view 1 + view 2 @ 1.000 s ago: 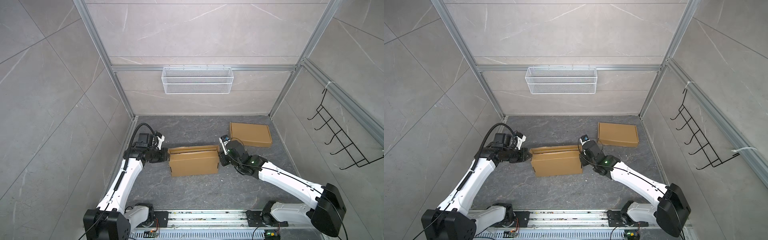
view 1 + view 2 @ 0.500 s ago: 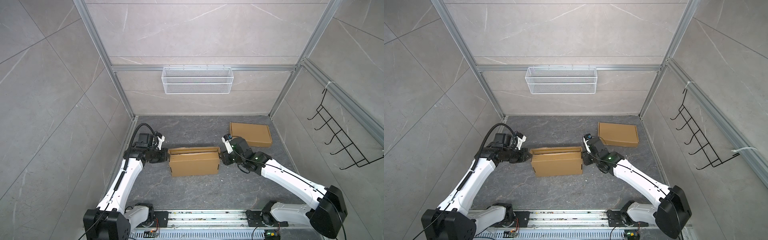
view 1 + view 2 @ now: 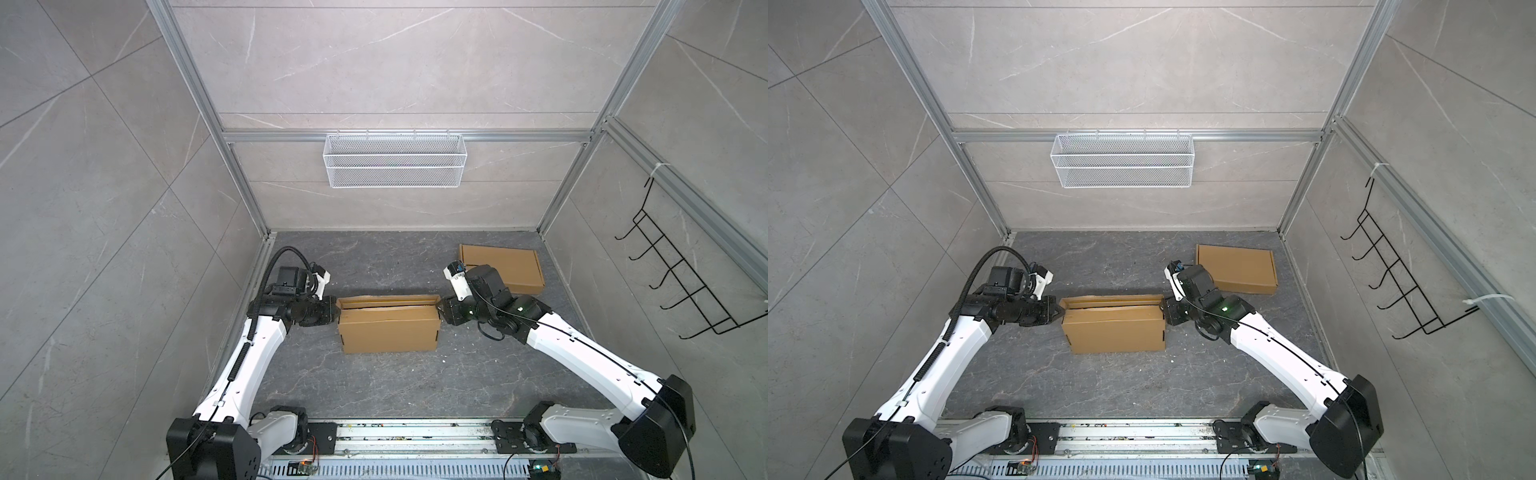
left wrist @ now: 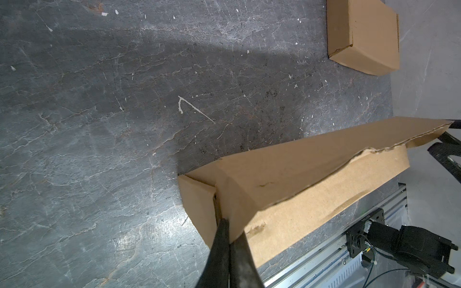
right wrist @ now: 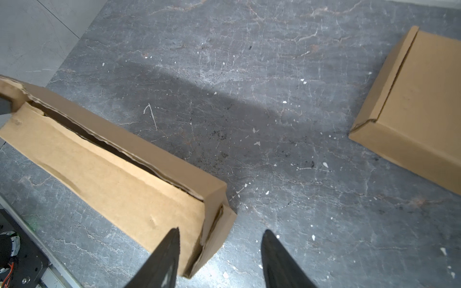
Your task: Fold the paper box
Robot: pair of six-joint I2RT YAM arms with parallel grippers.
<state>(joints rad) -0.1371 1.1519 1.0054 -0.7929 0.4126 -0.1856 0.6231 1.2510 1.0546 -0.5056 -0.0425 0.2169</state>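
The box (image 3: 388, 328) is plain brown cardboard, long and rectangular, lying flat at mid-counter between the two arms. Its lid is dented and sits slightly raised, and the right wrist view shows a dark slit along the far long side (image 5: 112, 174), where a wavy, ragged flap edge stands up. The side walls at each short end show slots and folded flaps.

The left end effector (image 3: 334, 309) is closed tight, its two dark tapered fingers (image 4: 222, 239) pinching the cardboard at the box's left end corner. The right end effector (image 3: 442, 316) stands with its jaws moderately apart at the right end. The box's corner flap lies between its black pointed fingers (image 5: 169, 249), and neither is seen to press it.

The counter (image 3: 374, 386) is dark grey, stone-like and veined, scattered with small pale specks.

There are two boxes in all. The second box (image 3: 500, 268) is flatter, closed and of the same cardboard, and lies at the far right, well apart. One white wire-mesh basket (image 3: 395, 160) hangs on the back wall, and one black wire hook rack (image 3: 681, 286) on the right wall.
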